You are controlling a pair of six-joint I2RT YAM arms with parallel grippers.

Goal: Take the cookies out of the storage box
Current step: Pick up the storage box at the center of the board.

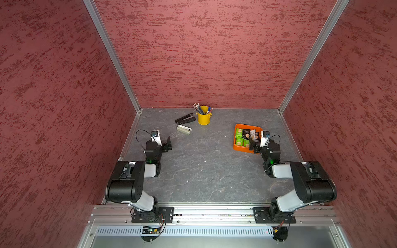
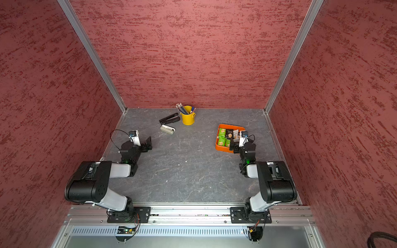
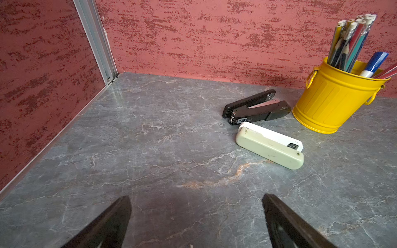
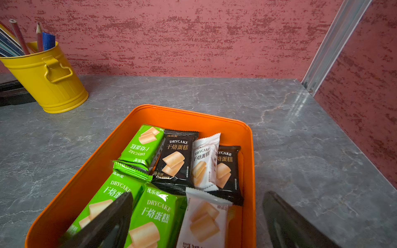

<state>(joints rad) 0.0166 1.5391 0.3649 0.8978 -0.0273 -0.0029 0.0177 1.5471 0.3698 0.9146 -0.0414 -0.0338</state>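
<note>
The orange storage box (image 1: pixel 236 146) (image 2: pixel 217 146) (image 4: pixel 182 112) sits on the right of the grey table and holds the cookies (image 1: pixel 245 136) (image 2: pixel 227 135). These are several flat green (image 4: pixel 156 212), black (image 4: pixel 176 158) and white (image 4: pixel 205 158) packets, partly overlapping. My right gripper (image 1: pixel 252 142) (image 4: pixel 197 194) hangs open over the box's near right corner. One finger is above a green packet and the other is outside the box wall, with nothing gripped. My left gripper (image 1: pixel 168 142) (image 3: pixel 196 196) is open and empty over bare table on the left, far from the box.
A yellow pencil cup (image 1: pixel 203 118) (image 3: pixel 330 103) stands at the back centre. Beside it lie a black stapler (image 1: pixel 185 118) (image 3: pixel 255 107) and a grey-white stapler (image 1: pixel 184 129) (image 3: pixel 268 148). Red walls close in the table on three sides.
</note>
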